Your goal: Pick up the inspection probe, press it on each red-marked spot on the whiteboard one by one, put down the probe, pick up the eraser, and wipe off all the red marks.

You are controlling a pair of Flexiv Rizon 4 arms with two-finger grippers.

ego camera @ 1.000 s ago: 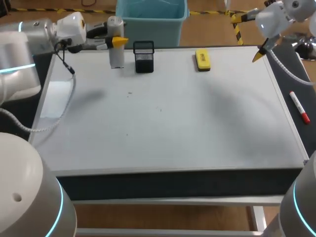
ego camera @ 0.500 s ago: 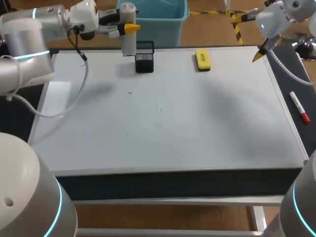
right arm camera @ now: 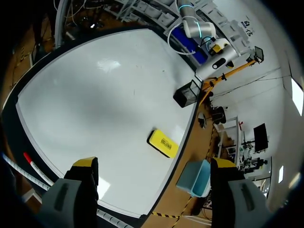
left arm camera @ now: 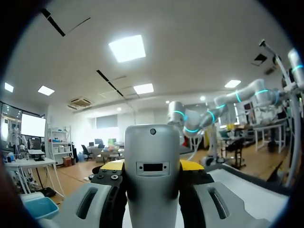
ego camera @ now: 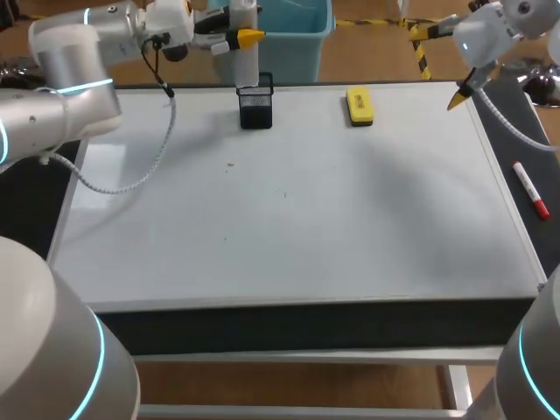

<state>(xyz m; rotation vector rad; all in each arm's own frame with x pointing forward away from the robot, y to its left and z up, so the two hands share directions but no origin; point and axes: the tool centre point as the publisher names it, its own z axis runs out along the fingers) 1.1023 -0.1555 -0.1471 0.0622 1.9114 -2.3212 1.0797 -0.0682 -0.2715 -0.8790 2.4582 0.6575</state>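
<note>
Head view: my left gripper (ego camera: 241,36) clamps the inspection probe (ego camera: 248,68) upright just over the black mesh holder (ego camera: 255,110) at the far edge of the whiteboard (ego camera: 350,219). Centre it on the holder's mouth, lower straight, and release once seated (a tilt may snag the rim). My right gripper (ego camera: 437,66) hangs wide open at the far right. The eraser (ego camera: 359,105) lies right of the holder.

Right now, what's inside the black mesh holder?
Nothing visible inside the black mesh holder; interior reads dark. The probe, held by the left gripper, hangs over its back rim and covers that part.
</note>
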